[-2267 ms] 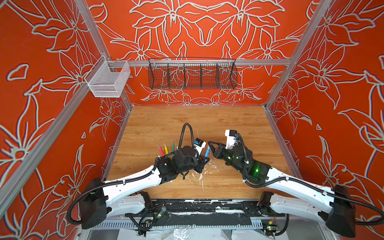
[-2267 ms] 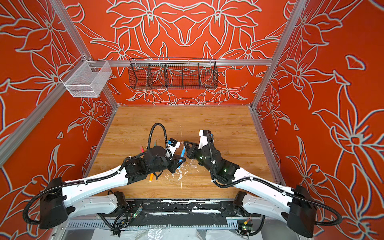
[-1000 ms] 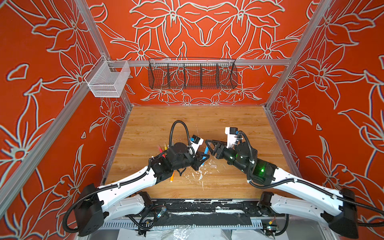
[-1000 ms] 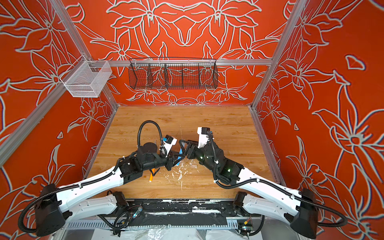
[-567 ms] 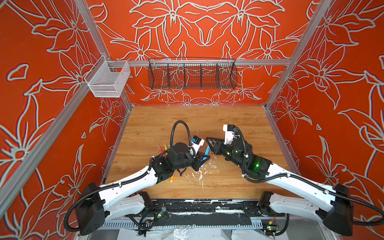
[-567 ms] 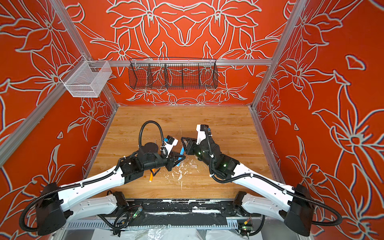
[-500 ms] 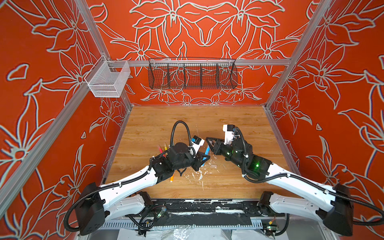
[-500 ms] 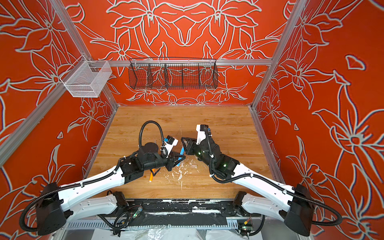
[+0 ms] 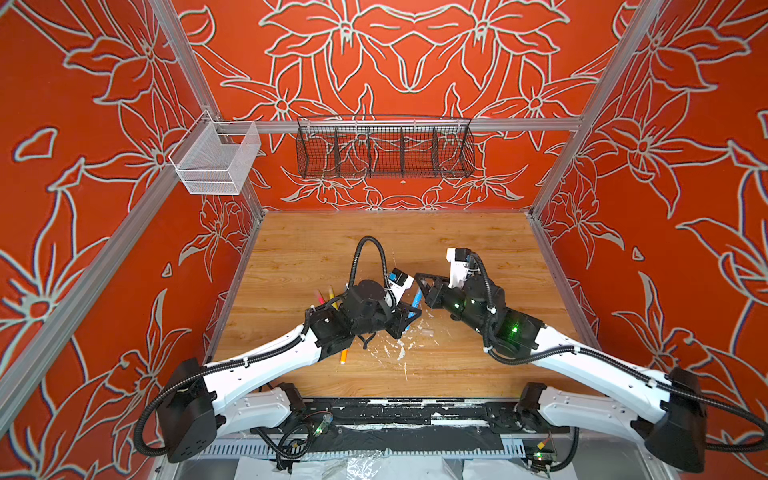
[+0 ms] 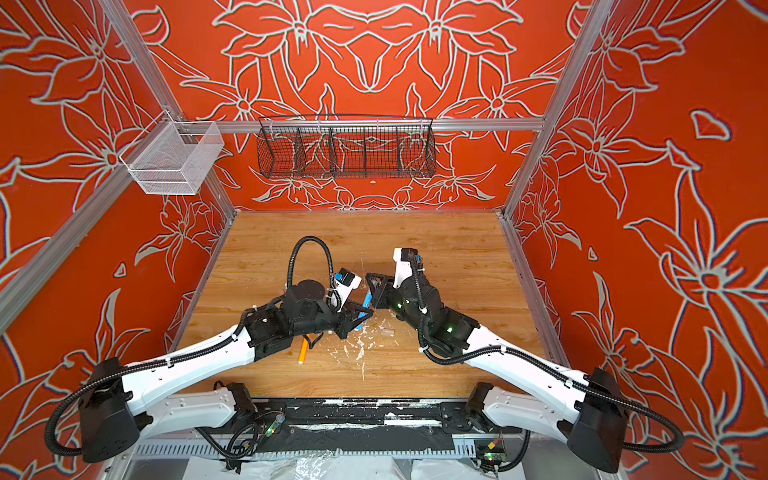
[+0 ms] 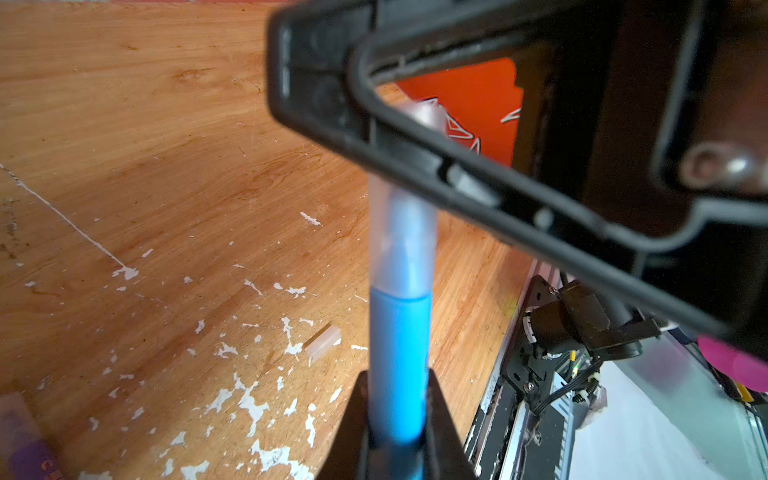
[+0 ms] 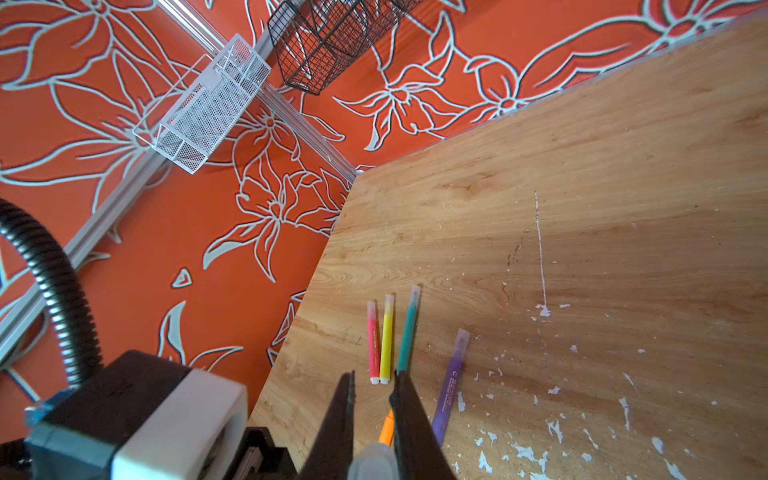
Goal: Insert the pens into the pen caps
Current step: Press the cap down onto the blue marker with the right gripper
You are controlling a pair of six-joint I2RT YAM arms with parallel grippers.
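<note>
While clamped by left gripper [image 11: 397, 378], blue pen [image 11: 399, 332] tip inside clear cap [image 11: 403, 237]

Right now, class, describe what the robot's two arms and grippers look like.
The left arm and right arm have white shells with black joints and bases. Ribbed black cables run along them. The left gripper and right gripper are black with tapered fingers. A green light glows on the right arm.
</note>
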